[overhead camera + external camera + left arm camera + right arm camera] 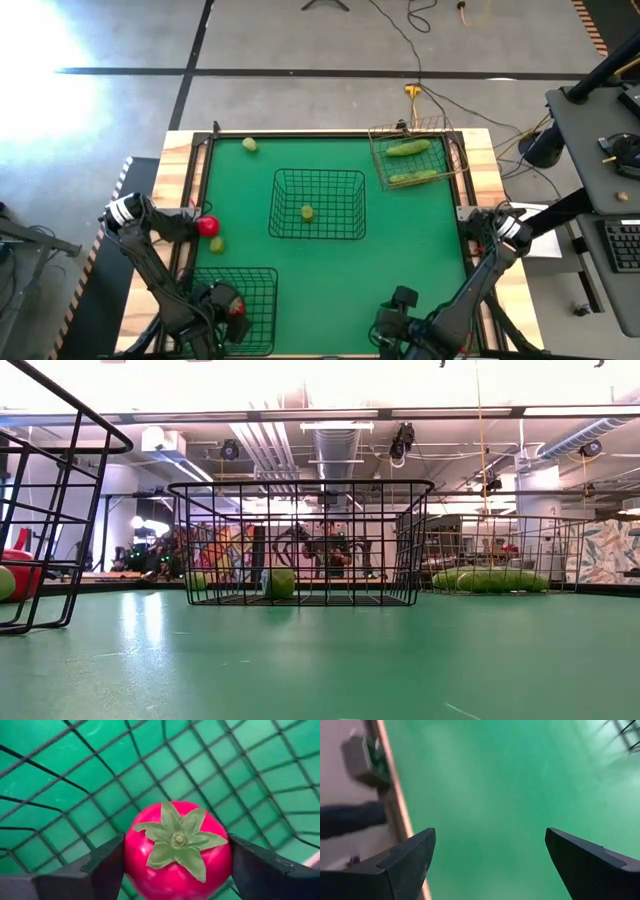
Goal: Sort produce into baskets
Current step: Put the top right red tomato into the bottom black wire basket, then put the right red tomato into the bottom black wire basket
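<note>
My left gripper hangs over the dark wire basket at the near left and is shut on a red tomato. A second tomato and a yellow-green fruit lie on the mat by the left edge. Another yellow-green fruit lies at the far left. The middle dark basket holds one yellow-green fruit. The tan basket at the far right holds two cucumbers. My right gripper is open and empty near the table's near edge. My left gripper pinches the tomato between its two fingers, one on each opposite side of its round body. The fingers point down from above. The tomato's green leafy cap faces the wrist camera. It hangs clear above the basket's mesh floor.
A black frame borders the green mat on the left, right and far sides. A small patch of pink shows in the near-left basket, at the edge of the left wrist view. Open mat lies between the middle basket and the near edge.
</note>
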`<state>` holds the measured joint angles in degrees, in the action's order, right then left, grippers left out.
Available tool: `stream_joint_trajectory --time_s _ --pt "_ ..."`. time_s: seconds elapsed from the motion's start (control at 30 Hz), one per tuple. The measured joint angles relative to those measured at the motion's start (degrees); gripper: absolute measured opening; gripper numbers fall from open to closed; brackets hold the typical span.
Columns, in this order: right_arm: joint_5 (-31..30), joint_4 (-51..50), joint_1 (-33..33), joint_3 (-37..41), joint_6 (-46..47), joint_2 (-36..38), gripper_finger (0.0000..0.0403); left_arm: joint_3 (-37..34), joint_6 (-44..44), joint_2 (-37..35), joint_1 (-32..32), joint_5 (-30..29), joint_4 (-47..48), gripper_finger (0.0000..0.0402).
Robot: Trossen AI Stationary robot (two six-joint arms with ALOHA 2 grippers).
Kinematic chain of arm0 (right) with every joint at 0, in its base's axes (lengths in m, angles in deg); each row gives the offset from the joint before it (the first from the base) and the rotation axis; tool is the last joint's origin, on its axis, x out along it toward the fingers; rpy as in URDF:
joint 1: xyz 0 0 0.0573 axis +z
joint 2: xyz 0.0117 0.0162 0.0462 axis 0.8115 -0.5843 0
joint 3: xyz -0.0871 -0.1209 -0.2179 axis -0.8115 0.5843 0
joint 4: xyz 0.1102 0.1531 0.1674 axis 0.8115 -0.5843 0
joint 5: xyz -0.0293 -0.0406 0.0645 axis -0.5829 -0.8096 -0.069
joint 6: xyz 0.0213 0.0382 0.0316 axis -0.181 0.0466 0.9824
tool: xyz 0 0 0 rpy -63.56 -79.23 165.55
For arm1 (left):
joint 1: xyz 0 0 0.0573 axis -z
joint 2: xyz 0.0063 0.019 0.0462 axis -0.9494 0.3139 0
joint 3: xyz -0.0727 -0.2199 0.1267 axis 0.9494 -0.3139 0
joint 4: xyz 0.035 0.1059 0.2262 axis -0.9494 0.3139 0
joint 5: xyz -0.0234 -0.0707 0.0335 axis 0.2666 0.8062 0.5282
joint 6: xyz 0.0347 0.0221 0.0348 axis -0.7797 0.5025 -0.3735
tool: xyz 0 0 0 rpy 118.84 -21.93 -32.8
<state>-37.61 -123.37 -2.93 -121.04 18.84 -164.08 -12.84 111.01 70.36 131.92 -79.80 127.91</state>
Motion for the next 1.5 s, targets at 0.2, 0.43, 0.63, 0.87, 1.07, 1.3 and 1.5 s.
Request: stream_joint_trajectory --time_s 0.2,0.43,0.63,0.87,1.07,1.3,1.5 --pt "13.4 -3.5 1.2 -0.1 0.2 0.0 0.0370 -0.2 0.1 1.5 -0.1 0.0 0.0 0.0328" --pt "28.8 -18.9 1.4 -0.9 5.2 0.2 0.0370 5.1 -2.3 0.1 0.0 0.9 10.2 0.0371" --pt "39.9 -19.7 2.6 1.2 5.7 0.1 0.0370 13.1 -5.2 0.0 0.0 -3.6 19.2 0.0380" --pt "45.6 -19.6 3.5 4.4 9.1 -0.1 0.0370 15.3 -8.0 0.0 -0.4 -5.8 22.0 0.0380" --pt "46.5 -19.6 4.2 4.8 11.2 -0.1 0.0370 18.2 -19.3 0.1 -1.9 -11.5 22.0 0.0377" --pt "50.1 -19.3 5.8 4.8 13.2 -0.1 0.0370 22.6 -33.1 0.1 -5.8 -16.8 18.7 0.0377" --pt "49.9 -18.4 7.7 5.4 17.4 -0.1 0.0370 22.6 -49.0 0.1 -9.2 -20.7 5.4 0.0377"
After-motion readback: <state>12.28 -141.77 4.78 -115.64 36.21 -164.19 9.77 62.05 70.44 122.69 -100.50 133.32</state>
